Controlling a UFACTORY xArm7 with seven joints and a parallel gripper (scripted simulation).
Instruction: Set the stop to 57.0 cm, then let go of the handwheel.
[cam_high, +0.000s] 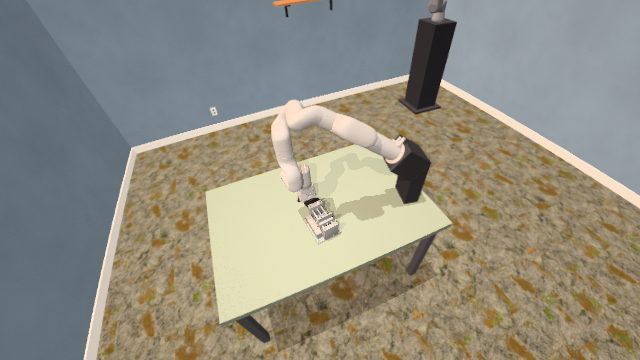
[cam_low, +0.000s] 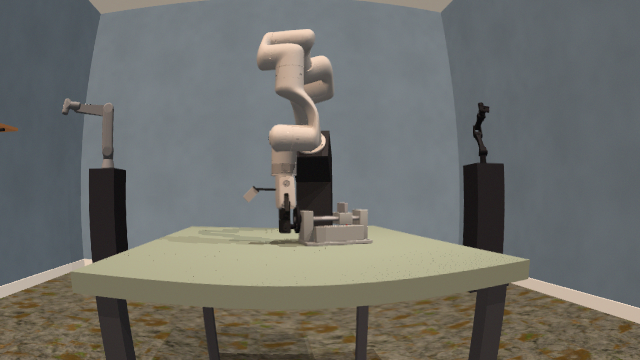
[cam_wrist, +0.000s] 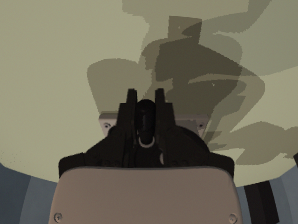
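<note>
A small grey stop fixture (cam_high: 322, 221) stands on the pale green table; it also shows in the exterior view (cam_low: 334, 226), with a lead screw and a sliding stop block (cam_low: 343, 215) on top. Its black handwheel is at the left end. My gripper (cam_low: 285, 220) comes down from above and is shut on the handwheel. In the wrist view the two dark fingers straddle the black handwheel (cam_wrist: 145, 129). The scale reading is too small to tell.
The arm's black base pedestal (cam_high: 412, 170) stands at the middle of the table's far edge in the exterior view. Two black pedestals with small arms (cam_low: 106, 210) (cam_low: 483, 200) stand on the floor to either side.
</note>
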